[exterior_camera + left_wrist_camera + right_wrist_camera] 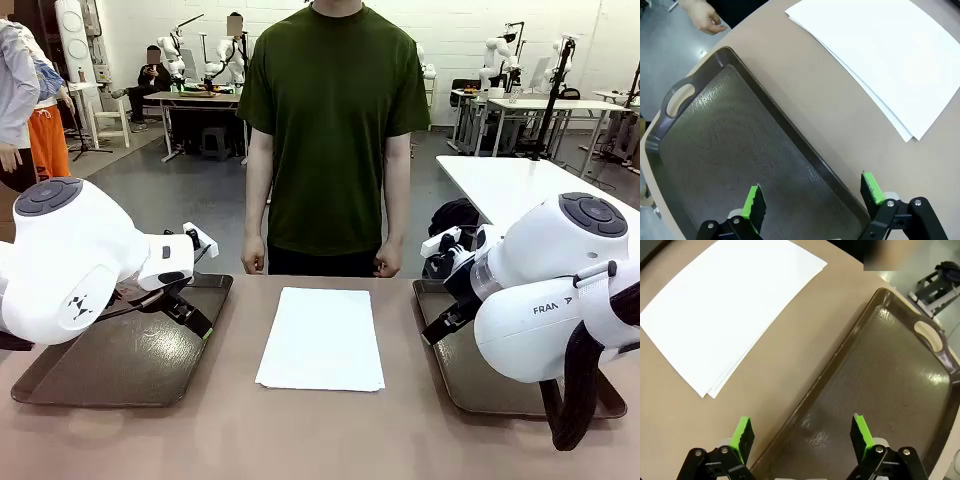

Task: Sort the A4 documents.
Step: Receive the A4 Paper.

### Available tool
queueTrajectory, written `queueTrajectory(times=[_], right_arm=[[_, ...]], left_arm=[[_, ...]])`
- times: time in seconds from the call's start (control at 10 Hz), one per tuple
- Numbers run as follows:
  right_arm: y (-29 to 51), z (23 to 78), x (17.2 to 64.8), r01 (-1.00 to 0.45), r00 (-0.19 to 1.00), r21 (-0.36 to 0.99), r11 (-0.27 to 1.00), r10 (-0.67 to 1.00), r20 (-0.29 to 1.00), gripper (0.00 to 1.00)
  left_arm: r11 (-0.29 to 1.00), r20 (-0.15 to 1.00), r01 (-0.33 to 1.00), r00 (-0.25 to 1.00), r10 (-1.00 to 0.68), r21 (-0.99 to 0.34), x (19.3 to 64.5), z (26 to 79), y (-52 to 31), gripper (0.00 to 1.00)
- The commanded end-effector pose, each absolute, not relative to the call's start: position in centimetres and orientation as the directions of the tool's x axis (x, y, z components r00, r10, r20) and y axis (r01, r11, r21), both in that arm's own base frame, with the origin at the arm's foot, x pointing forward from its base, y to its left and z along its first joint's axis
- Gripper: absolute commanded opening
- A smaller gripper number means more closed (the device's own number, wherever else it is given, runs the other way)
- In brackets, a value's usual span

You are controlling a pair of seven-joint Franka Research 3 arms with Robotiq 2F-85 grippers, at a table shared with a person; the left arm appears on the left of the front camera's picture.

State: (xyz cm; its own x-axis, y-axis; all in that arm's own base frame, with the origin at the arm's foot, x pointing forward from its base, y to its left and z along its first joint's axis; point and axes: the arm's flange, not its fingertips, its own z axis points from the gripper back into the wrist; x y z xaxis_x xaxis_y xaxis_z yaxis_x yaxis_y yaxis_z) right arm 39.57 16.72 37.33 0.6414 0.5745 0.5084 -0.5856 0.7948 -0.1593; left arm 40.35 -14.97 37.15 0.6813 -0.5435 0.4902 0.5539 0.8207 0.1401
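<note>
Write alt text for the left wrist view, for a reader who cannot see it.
A stack of white A4 documents lies on the tan table beside a dark brown handled tray. The left gripper hovers open over the tray, holding nothing; a person's hand shows beyond the table.

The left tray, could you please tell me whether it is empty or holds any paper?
Empty: the tray has a bare dark floor; the sheets lie stacked on the table beside it.

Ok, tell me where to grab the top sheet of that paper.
Probably a near corner of the paper stack, coming in low from the robot's side: it lies flat on the table, but the sheets are slightly fanned there, offering a loose edge.
</note>
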Motion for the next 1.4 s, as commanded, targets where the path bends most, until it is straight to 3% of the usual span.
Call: queueTrajectory(times=[0.0, 1.3], right_arm=[[16.72, 37.33, 39.57, -0.586, 0.641, -0.159, 0.795, 0.575, 0.508, 1.0], [16.73, 37.33, 39.57, -0.586, 0.641, -0.16, 0.795, 0.575, 0.508, 1.0]], left_arm=[[0.821, 0.49, 0.554, 0.681, -0.544, 0.14, 40.35, 37.16, -14.97, 1.0], [0.82, 0.49, 0.555, 0.681, -0.544, 0.14, 40.34, 37.15, -15.0, 1.0]])
